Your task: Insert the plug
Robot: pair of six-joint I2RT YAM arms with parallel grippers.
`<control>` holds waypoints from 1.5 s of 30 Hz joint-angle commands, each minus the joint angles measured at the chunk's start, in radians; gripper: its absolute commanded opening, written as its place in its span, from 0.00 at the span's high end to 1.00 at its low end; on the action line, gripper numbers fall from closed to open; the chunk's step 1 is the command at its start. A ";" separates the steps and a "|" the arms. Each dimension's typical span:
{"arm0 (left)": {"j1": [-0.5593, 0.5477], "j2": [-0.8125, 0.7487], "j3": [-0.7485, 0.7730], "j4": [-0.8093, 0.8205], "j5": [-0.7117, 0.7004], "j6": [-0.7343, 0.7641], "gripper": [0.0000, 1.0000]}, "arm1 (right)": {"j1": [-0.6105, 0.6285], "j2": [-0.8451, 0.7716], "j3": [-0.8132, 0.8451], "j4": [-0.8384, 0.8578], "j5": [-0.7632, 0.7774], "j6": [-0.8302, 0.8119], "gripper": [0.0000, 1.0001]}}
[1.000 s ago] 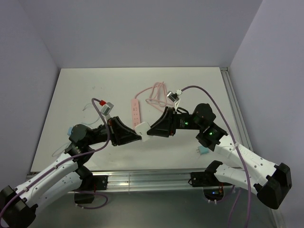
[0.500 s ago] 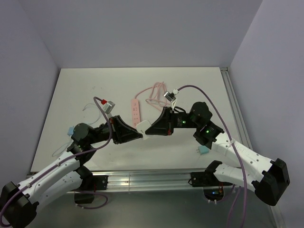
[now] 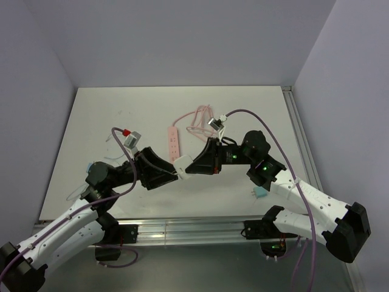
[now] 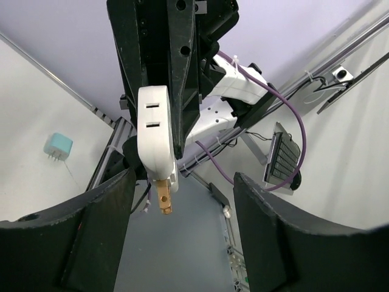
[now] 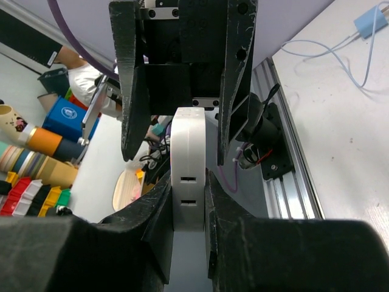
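My right gripper (image 3: 187, 166) (image 5: 189, 210) is shut on a white adapter (image 3: 181, 162) (image 5: 188, 176) with two slots, held above the table's near middle. A brass prong (image 4: 163, 198) sticks out of the adapter (image 4: 155, 137). Facing it, my left gripper (image 3: 174, 175) (image 4: 182, 243) is open, its fingers (image 4: 91, 225) apart and just short of the adapter, touching nothing. One teal plug (image 3: 260, 192) (image 4: 58, 146) lies on the table by the right arm. Another teal plug (image 3: 90, 165) (image 5: 371, 21), with a thin pale wire, lies by the left arm.
A pink power strip (image 3: 174, 141) lies mid-table beyond the grippers, with its coiled pink cable (image 3: 199, 117) behind it. An aluminium rail (image 3: 182, 230) runs along the table's near edge and another along the right edge (image 3: 299, 140). Walls enclose the table on three sides.
My left gripper has opened, let go of the white adapter and drawn back a little to the left. The right gripper closed on the adapter and now holds it alone.
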 commanded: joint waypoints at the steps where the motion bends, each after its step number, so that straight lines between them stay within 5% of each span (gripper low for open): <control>1: -0.002 -0.022 0.018 -0.027 -0.035 0.040 0.29 | -0.001 -0.009 0.044 0.021 0.012 -0.001 1.00; 8: 0.001 -0.002 0.017 -0.016 -0.026 0.034 0.40 | -0.001 -0.003 0.053 0.040 0.012 0.019 1.00; 12: 0.002 0.007 0.011 -0.007 -0.023 0.034 0.68 | 0.000 -0.001 0.053 0.047 -0.002 0.023 1.00; 20: 0.008 0.004 0.004 0.022 -0.004 0.036 0.99 | -0.001 -0.001 0.039 0.072 -0.033 0.030 1.00; 25: 0.009 -0.005 0.006 0.007 -0.004 0.048 0.99 | -0.001 0.005 0.040 0.084 -0.050 0.033 1.00; 28: 0.010 -0.013 0.009 -0.016 -0.015 0.057 0.83 | -0.001 0.005 0.048 0.075 -0.051 0.022 1.00; 29: 0.012 -0.022 0.010 -0.044 -0.024 0.065 0.59 | 0.000 0.005 0.054 0.058 -0.045 0.016 1.00; 33: 0.015 -0.077 0.032 -0.181 -0.087 0.124 0.05 | 0.000 0.000 0.099 -0.072 0.018 -0.047 1.00; 37: 0.015 -0.155 0.108 -0.502 -0.280 0.226 0.01 | -0.001 0.012 0.163 -0.213 0.128 -0.118 1.00; 42: 0.015 -0.224 0.236 -0.957 -0.751 0.240 0.00 | 0.000 0.089 0.252 -0.367 0.312 -0.141 1.00; 45: 0.015 -0.214 0.262 -1.038 -0.895 0.231 0.00 | 0.000 0.167 0.312 -0.433 0.437 -0.130 1.00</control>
